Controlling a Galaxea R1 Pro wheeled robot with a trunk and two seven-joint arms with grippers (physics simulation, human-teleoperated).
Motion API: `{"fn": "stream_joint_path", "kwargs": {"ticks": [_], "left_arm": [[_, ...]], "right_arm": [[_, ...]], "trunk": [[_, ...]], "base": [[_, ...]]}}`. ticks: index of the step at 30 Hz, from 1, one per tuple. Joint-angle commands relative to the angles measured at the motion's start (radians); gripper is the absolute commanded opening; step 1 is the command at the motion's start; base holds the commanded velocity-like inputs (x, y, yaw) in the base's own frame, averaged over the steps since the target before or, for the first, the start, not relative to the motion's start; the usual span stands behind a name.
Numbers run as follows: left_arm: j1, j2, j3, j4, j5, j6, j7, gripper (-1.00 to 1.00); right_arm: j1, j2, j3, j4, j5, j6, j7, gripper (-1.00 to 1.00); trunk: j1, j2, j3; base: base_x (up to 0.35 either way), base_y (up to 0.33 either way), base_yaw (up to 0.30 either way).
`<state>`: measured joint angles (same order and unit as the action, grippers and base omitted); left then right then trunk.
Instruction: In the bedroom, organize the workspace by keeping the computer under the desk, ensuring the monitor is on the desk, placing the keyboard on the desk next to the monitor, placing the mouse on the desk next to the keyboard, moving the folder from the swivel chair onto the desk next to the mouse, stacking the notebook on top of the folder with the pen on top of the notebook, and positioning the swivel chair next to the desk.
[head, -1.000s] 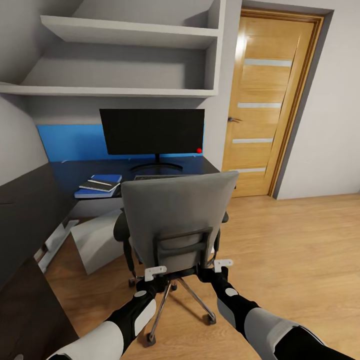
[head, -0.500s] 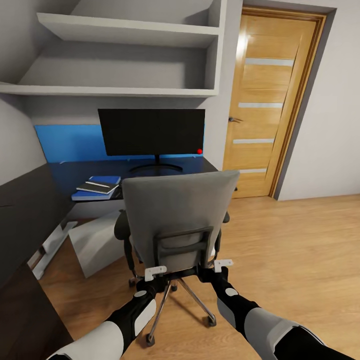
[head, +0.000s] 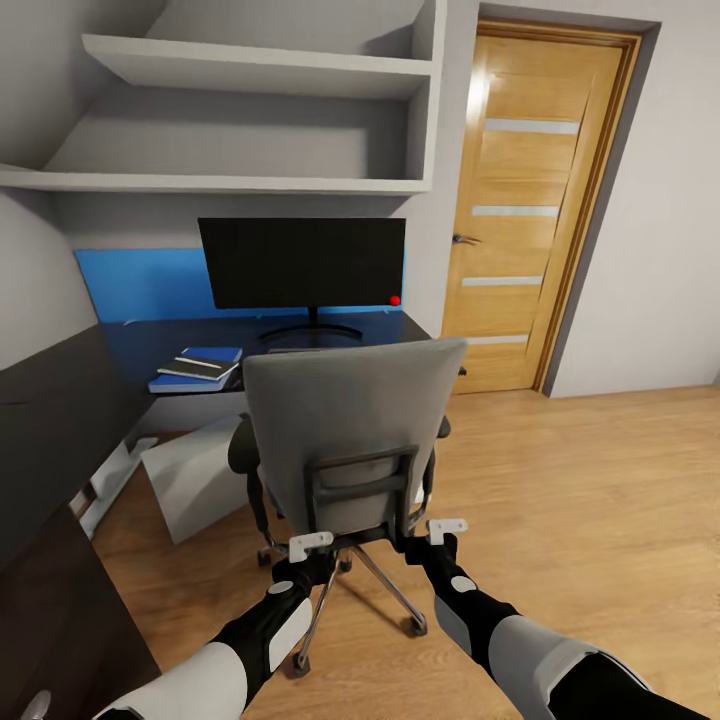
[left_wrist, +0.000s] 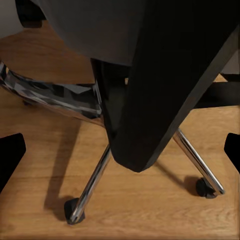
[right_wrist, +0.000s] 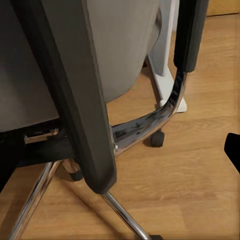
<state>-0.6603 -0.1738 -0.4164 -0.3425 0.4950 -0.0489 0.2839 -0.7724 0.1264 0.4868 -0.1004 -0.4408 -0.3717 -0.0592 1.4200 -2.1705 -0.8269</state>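
Chair-positioning step: both jaws open, black back frame of swivel chair (head: 345, 440) between them; next, push toward desk (head: 150, 345).

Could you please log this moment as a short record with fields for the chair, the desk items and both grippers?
swivel chair: back toward the camera, in front of the desk
monitor: upright on the desk
folder: blue, on the desk, left of the monitor
notebook: on top of the folder
computer: grey case on the floor under the desk
left gripper: at the chair's lower back, open
right gripper: at the chair's lower back, open
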Motion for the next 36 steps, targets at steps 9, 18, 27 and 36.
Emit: {"fn": "stream_joint_path", "kwargs": {"ticks": [9, 18, 27, 36], "left_arm": [[-0.001, 0.0, -0.008, 0.0, 0.011, -0.005, 0.003, 1.0], [-0.001, 0.002, -0.008, 0.0, 0.011, -0.005, 0.0, 1.0], [-0.001, 0.004, -0.01, 0.002, 0.01, -0.005, 0.0, 1.0], [-0.001, 0.004, -0.01, 0.002, 0.01, -0.004, 0.0, 1.0]], "right_arm": [[-0.001, 0.0, 0.01, 0.002, 0.002, -0.003, -0.002, 1.0], [-0.001, 0.001, 0.01, 0.003, 0.072, -0.003, -0.001, 1.0], [-0.001, 0.001, 0.01, 0.004, 0.088, -0.003, -0.001, 1.0], [0.0, 0.001, 0.01, 0.004, 0.089, -0.003, -0.001, 1.0]], "trunk": [[0.0, 0.0, -0.001], [0.0, 0.0, -0.001], [0.0, 0.0, -0.001], [0.0, 0.0, -0.001]], "base": [[-0.003, -0.001, 0.0], [0.0, 0.0, 0.0], [0.0, 0.0, 0.0], [-0.061, 0.0, 0.0]]}}
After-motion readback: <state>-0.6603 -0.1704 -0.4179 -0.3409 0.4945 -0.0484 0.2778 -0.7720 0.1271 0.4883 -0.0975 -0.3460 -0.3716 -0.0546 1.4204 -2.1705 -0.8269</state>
